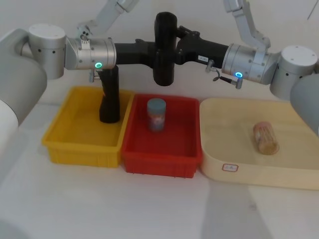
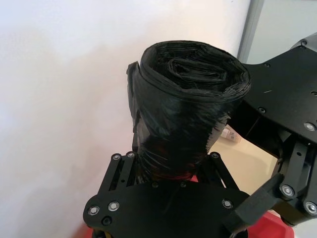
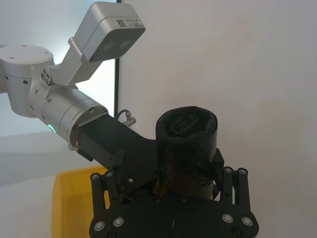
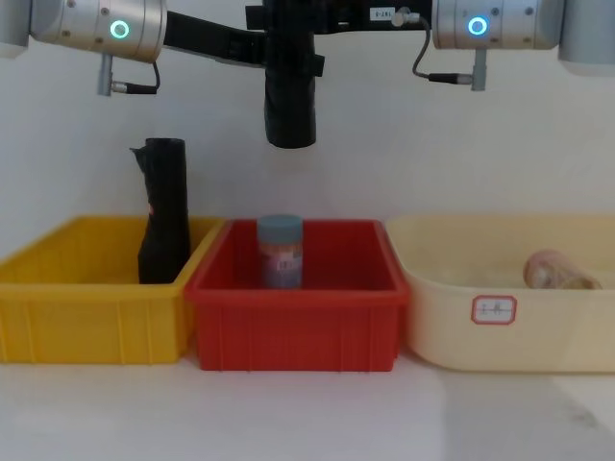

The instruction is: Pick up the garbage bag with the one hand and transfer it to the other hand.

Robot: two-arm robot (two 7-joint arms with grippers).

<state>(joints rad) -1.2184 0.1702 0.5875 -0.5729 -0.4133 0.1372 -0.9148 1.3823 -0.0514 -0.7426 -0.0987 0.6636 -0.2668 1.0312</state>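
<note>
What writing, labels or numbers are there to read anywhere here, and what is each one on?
Nothing here reads clearly.
White red-bordered sticker on the cream plastic tray's front wall: faint marks, too small to read.
White strip label on the black right gripper: print too small.
Printed wrap on the blue-lidded cylindrical can in the red plastic bin: blurred.
Square code sticker on the grey camera housing of the left arm: unreadable.

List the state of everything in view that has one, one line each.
garbage bag, upright, held above the red bin
left gripper, fingers shut on the garbage bag
right gripper, fingers open around the garbage bag
slim black roll, upright in the yellow bin
blue-lidded can, upright in the red bin
tan jar, on its side in the cream tray
</note>
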